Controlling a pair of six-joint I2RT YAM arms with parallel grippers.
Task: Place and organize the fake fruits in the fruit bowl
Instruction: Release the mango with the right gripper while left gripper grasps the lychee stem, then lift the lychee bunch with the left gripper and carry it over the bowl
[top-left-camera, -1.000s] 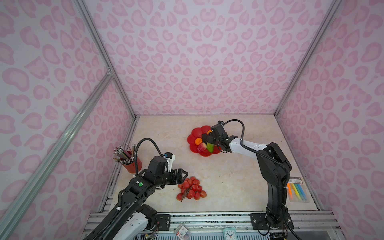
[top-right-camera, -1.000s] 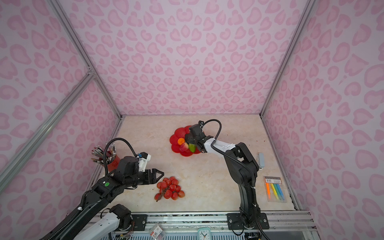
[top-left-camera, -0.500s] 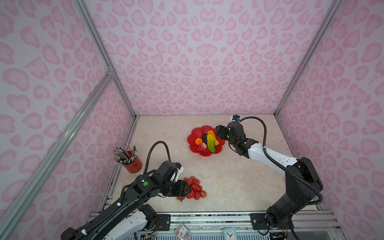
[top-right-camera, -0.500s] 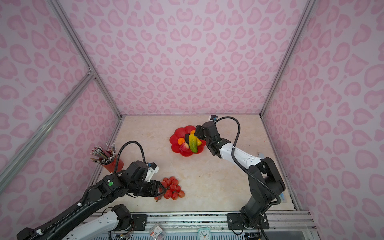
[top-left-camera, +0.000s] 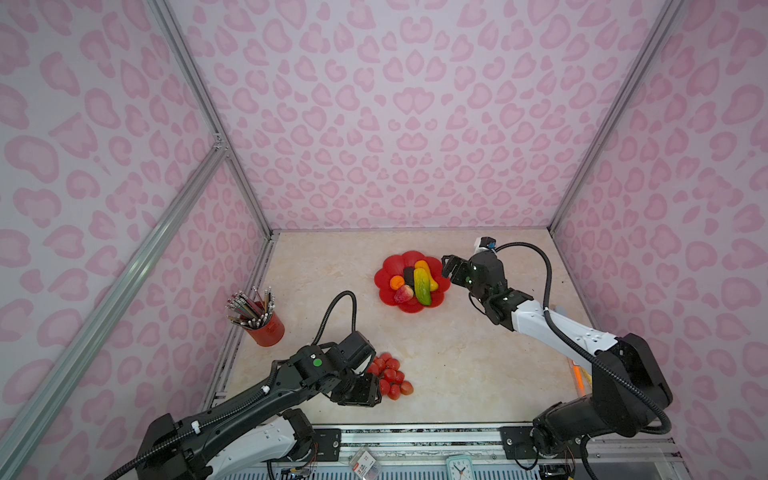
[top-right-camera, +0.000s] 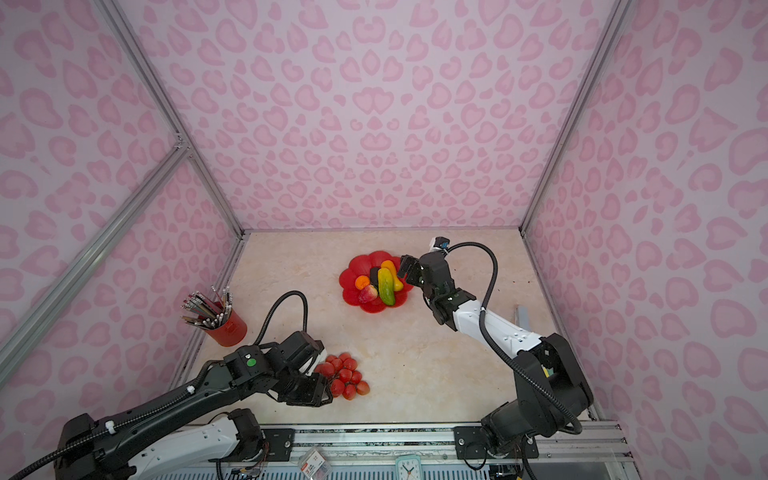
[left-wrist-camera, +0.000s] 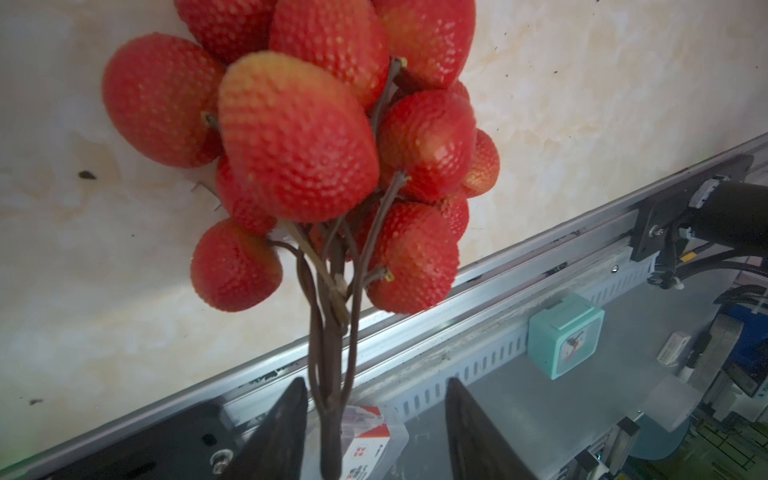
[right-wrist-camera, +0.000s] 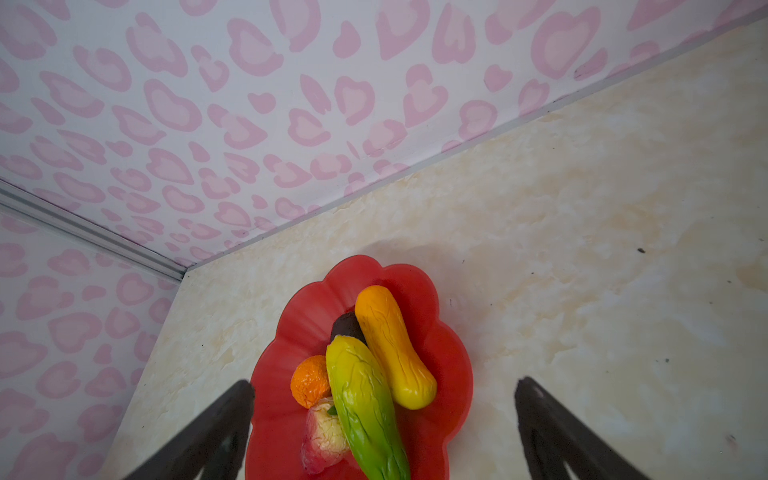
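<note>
Right claw (right-wrist-camera: 385, 384) retreated from fruit bowl (top-left-camera: 390, 264), spread | left claw (left-wrist-camera: 376, 382) spread astride grape stem (left-wrist-camera: 328, 374)

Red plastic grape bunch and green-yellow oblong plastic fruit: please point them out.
Red plastic grape bunch (top-left-camera: 390, 375): in a top view, middle berry.
Green-yellow oblong plastic fruit (right-wrist-camera: 365, 407): right wrist view, its middle.

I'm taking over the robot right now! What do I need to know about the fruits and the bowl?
Left tool: open, straddling the stem of the red grape bunch, which lies on the table near the front edge; no grip yet.
Right tool: open, empty, beside the fruit bowl.
Done: strawberry, orange, avocado, green-yellow fruit and yellow-orange fruit lie in the bowl.
Left to do: grip the stem, carry the grapes into the bowl.
</note>
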